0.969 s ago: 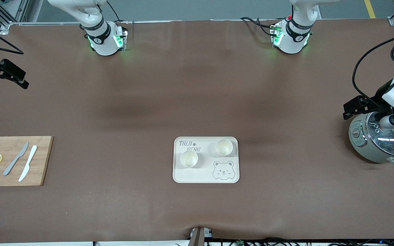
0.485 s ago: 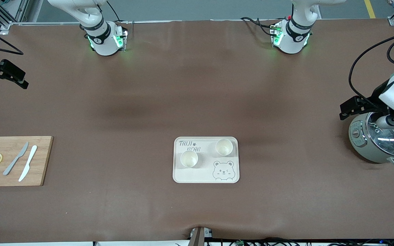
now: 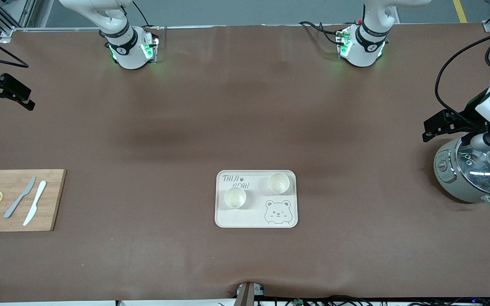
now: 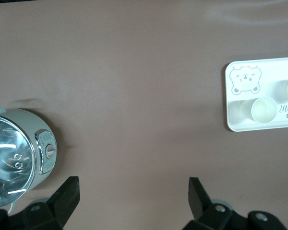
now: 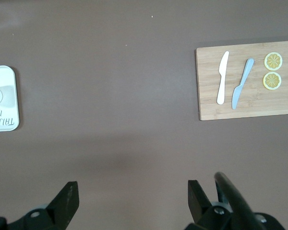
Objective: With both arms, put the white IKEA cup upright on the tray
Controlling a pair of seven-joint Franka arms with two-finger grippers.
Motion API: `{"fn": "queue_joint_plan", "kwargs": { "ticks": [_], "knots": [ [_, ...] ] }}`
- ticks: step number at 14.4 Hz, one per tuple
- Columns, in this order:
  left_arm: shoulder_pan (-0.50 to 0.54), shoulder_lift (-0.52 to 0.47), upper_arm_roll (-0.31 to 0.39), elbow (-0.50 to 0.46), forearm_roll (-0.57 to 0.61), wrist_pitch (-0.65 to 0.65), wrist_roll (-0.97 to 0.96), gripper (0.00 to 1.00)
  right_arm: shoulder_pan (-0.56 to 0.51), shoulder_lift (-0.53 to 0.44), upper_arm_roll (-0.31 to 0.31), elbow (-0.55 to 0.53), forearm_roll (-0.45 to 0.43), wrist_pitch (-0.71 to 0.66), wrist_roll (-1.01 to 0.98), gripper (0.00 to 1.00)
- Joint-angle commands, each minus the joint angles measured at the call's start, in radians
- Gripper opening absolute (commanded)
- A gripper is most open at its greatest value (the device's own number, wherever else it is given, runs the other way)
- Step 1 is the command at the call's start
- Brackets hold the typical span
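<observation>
The cream-white tray (image 3: 255, 219) with the bear drawing lies in the middle of the table. Two white cups stand upright on it, one (image 3: 235, 197) nearer the front camera, the other (image 3: 278, 182) beside the lettering. My left gripper (image 3: 430, 129) is open and empty, up over the table by the rice cooker. Its wrist view shows the open fingers (image 4: 133, 191), the tray (image 4: 240, 125) and a cup (image 4: 264, 109). My right gripper (image 3: 30, 98) is open and empty, up at the right arm's end of the table. Its wrist view (image 5: 133, 194) shows the tray's edge (image 5: 7, 76).
A grey-green rice cooker (image 3: 470, 174) with a glass lid stands at the left arm's end, also seen in the left wrist view (image 4: 14, 163). A wooden cutting board (image 3: 51, 199) with two knives and two lemon slices lies at the right arm's end.
My left gripper has risen and drawn back from over the rice cooker's lid, so the lid's knob now shows. The right arm, tray and cups have not moved.
</observation>
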Motion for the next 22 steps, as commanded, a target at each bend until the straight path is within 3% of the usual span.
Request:
{"fn": "queue_joint_plan", "kwargs": {
  "ticks": [1,16,22],
  "knots": [
    [-0.005,-0.002,0.004,-0.002,0.001,-0.016,0.052,1.00,-0.006,0.010,0.006,0.027,-0.019,-0.018,0.020,1.00],
    [-0.017,-0.002,0.002,0.002,0.017,-0.016,0.042,1.00,-0.008,0.010,0.006,0.027,-0.020,-0.018,0.020,1.00],
    [0.002,-0.004,0.007,0.002,-0.033,-0.016,0.059,1.00,-0.008,0.010,0.006,0.027,-0.020,-0.016,0.020,1.00]
  ]
}}
